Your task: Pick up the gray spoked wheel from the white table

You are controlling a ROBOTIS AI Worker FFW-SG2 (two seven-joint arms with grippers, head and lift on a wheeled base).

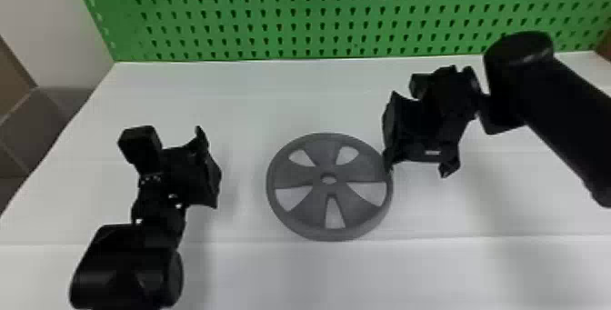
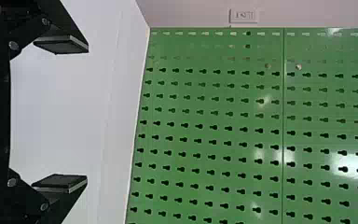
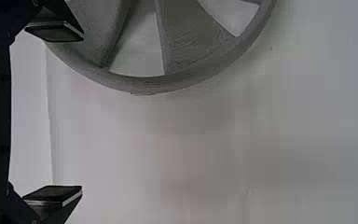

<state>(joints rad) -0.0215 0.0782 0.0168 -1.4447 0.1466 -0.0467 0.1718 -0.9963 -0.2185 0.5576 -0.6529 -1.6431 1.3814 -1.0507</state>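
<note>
Right arm pose: right forearm (image 1: 568,113) enters from the right edge, bends at the wrist; right end effector (image 1: 418,169) tipped down toward the counter (image 1: 272,272).
Right end effector state: fingers spread wide, nothing between them; in the right wrist view the counter surface lies past the gap.
Left arm pose: left forearm (image 1: 127,268) comes in from the bottom edge; left end effector (image 1: 210,168) turned outward over the counter, over toward the wheel's side. In the left wrist view it faces the green pegboard (image 2: 205,154).
Left end effector state: fingers wide apart, empty.
Gray spoked wheel (image 1: 323,157): lying flat on the counter, between the two end effectors; near the right one, to its left, and well apart from the left one, to its right.
Wheel vs. right finger: inner finger (image 1: 388,161) overlaps the rim in the head view; right wrist view also shows rim and spokes behind one finger. Contact: cannot tell.
Obstructions: that finger covers a bit of rim; pegboard stands upright beyond both end effectors, at the counter's far edge.
Surroundings: pale wall (image 1: 50,9) beyond the left end effector, off the counter's left side.
</note>
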